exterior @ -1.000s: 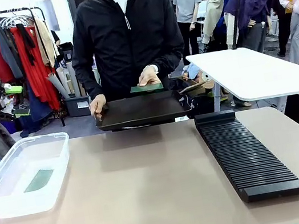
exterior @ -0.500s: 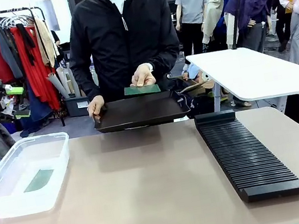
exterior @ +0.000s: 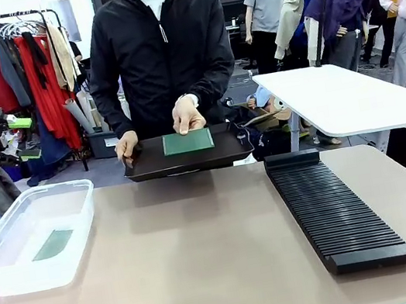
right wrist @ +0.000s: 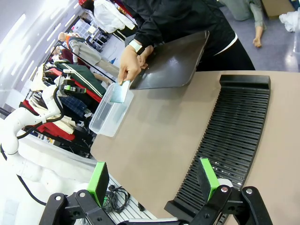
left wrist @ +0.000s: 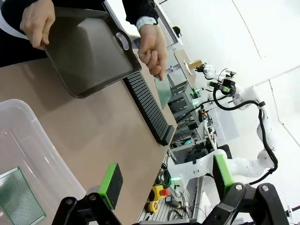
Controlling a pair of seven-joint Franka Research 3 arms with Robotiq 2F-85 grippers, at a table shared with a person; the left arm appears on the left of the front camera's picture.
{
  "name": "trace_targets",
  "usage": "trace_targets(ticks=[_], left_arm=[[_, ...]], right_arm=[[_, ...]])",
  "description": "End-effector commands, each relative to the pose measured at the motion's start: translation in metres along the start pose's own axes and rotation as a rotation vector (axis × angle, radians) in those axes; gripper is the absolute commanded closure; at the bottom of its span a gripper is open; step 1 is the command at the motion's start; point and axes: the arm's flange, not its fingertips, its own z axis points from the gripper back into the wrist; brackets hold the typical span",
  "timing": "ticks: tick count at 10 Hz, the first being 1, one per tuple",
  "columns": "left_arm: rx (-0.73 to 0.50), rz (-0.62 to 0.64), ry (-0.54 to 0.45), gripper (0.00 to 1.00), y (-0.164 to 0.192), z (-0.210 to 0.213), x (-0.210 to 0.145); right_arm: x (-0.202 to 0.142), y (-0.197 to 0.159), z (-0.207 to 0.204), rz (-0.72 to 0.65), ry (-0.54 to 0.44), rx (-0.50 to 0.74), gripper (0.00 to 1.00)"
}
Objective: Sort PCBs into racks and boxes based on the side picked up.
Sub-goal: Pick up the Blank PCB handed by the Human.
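Note:
A person at the far edge holds a PCB (exterior: 188, 141) by its top edge, its lighter green face turned toward me, over a shallow black tray (exterior: 230, 149). It hangs from the fingers in both wrist views (left wrist: 162, 92) (right wrist: 119, 92). Another PCB (exterior: 52, 243) (left wrist: 18, 204) lies in the clear box (exterior: 21, 282) (right wrist: 108, 117) at the left. The black slotted rack (exterior: 332, 212) (left wrist: 147, 110) (right wrist: 234, 136) lies on the right, with no board in its slots. My left gripper (left wrist: 166, 180) and right gripper (right wrist: 153, 179) are open, holding nothing, well back from the table.
The person's other hand (exterior: 126, 144) grips the tray's left rim. Bare tan table (exterior: 205, 254) spreads between box and rack. A white side table (exterior: 351, 98) stands at the back right, and a clothes rail (exterior: 15, 67) at the back left.
The person's hand brought the PCB down and tipped it from flat to face-on over the tray. The tray shifted slightly left. Neither gripper moved.

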Motion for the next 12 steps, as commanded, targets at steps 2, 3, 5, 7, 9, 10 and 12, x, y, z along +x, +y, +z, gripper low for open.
trace_targets(ticks=[2,3,5,7,9,10,12], left_arm=[[-0.004,-0.011,-0.008,0.0,-0.001,0.001,0.001],[-0.004,-0.011,-0.008,0.0,-0.001,0.001,0.001],[-0.004,-0.011,-0.008,0.0,-0.001,0.001,0.001],[-0.004,-0.011,-0.008,0.0,-0.001,0.001,0.001],[-0.004,-0.011,-0.008,0.0,-0.001,0.001,0.001],[-0.004,-0.011,-0.008,0.0,-0.001,0.001,0.001],[-0.004,-0.011,-0.008,0.0,-0.001,0.001,0.001]], right_arm=[[0.001,0.002,0.0,0.003,-0.008,0.009,0.0],[0.001,0.002,0.0,0.003,-0.008,0.009,0.0],[0.001,0.002,0.0,0.003,-0.008,0.009,0.0],[0.001,0.002,0.0,0.003,-0.008,0.009,0.0],[0.0,0.0,0.0,0.0,0.0,0.0,0.0],[0.004,-0.004,-0.005,-0.004,0.01,0.006,0.0],[0.008,-0.013,-0.022,-0.016,0.011,0.048,0.0]])
